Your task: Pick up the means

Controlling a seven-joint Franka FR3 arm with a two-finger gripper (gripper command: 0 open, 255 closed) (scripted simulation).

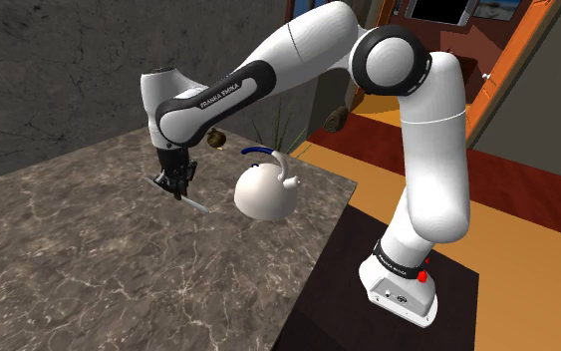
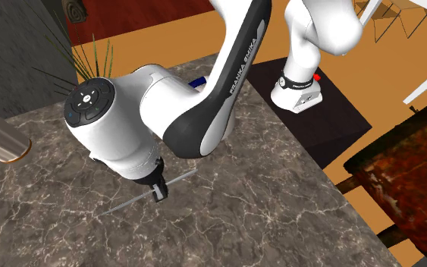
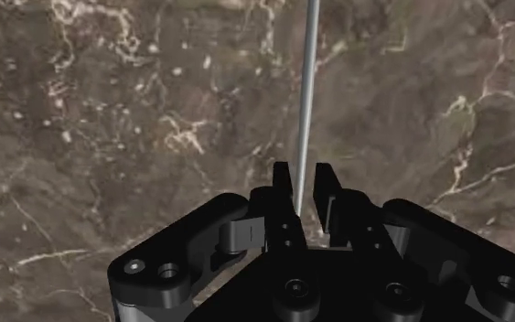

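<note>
Rod, thin, grey: on marble counter, near kettle, on its shoulder-view left | gripper: astride rod, fingers narrowly apart, a gap either side, gripping nothing | step: close squarely across the shaft, confirm the pinch, then lift level | count: one rod, one kettle, one gripper

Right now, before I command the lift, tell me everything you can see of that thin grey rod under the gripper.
The thin grey rod is a straight, very slender stick, pale silvery grey and metallic-looking, with no parts or markings I can make out. It appears to lie flat on the brown marbled countertop, apart from the white kettle. The gripper is down over it at about mid-length, so both ends stick out. It is not clasped.
</note>
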